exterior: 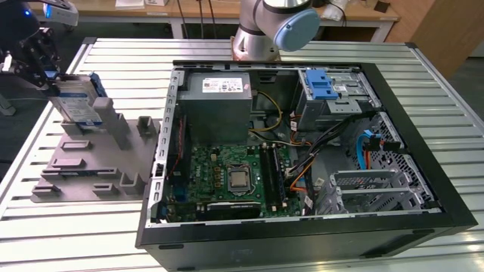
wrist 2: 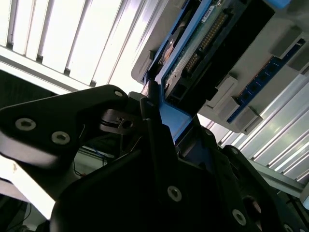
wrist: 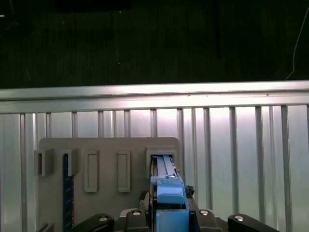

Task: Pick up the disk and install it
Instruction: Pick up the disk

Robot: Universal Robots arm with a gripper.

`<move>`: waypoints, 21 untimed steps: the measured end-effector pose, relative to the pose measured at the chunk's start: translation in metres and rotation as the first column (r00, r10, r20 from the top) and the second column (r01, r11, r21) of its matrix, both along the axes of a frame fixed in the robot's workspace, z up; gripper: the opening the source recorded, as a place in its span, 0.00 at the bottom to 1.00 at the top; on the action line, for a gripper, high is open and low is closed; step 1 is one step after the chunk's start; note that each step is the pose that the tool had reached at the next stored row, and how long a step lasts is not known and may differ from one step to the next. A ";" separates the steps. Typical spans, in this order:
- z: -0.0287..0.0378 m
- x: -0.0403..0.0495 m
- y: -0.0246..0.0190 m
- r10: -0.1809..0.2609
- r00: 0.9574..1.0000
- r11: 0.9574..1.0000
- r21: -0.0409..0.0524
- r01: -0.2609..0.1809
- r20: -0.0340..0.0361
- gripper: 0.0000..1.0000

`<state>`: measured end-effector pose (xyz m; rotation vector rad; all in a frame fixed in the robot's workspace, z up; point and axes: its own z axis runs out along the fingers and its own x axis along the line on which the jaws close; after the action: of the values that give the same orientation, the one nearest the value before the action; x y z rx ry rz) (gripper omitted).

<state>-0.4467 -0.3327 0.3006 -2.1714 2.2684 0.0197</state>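
Observation:
The disk (exterior: 78, 106) stands on edge in a slot at the far end of a grey fixture (exterior: 90, 164), at the exterior view's left. Its blue-and-white label faces the camera and blue rails run along its edges. My gripper (exterior: 47, 76) reaches down onto its top edge. In the first wrist view the disk (wrist: 165, 186) is edge-on in the fixture slot (wrist: 149, 157), with my gripper (wrist: 167, 215) astride it. The second wrist view has black fingers (wrist 2: 152, 125) pressed against the blue rail (wrist 2: 174, 121) on either side, shut on the disk (wrist 2: 203, 38).
An open computer case (exterior: 423, 141) lies on the slatted metal table (exterior: 113, 226), at the exterior view's right of the fixture. Inside are a grey power supply box (exterior: 219, 90), a drive bay with a blue latch (exterior: 321, 85), and the motherboard (exterior: 234, 175). The arm's base (exterior: 264, 28) stands behind the case.

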 end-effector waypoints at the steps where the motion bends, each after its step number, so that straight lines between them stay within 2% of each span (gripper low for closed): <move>1: 0.0000 0.0000 0.0000 0.000 1.000 1.000 0.000 0.000 0.000 0.36; 21: 0.0042 0.0000 0.0000 0.000 1.000 1.000 0.000 0.000 0.000 0.36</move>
<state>-0.4466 -0.3327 0.3048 -2.1716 2.2685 0.0198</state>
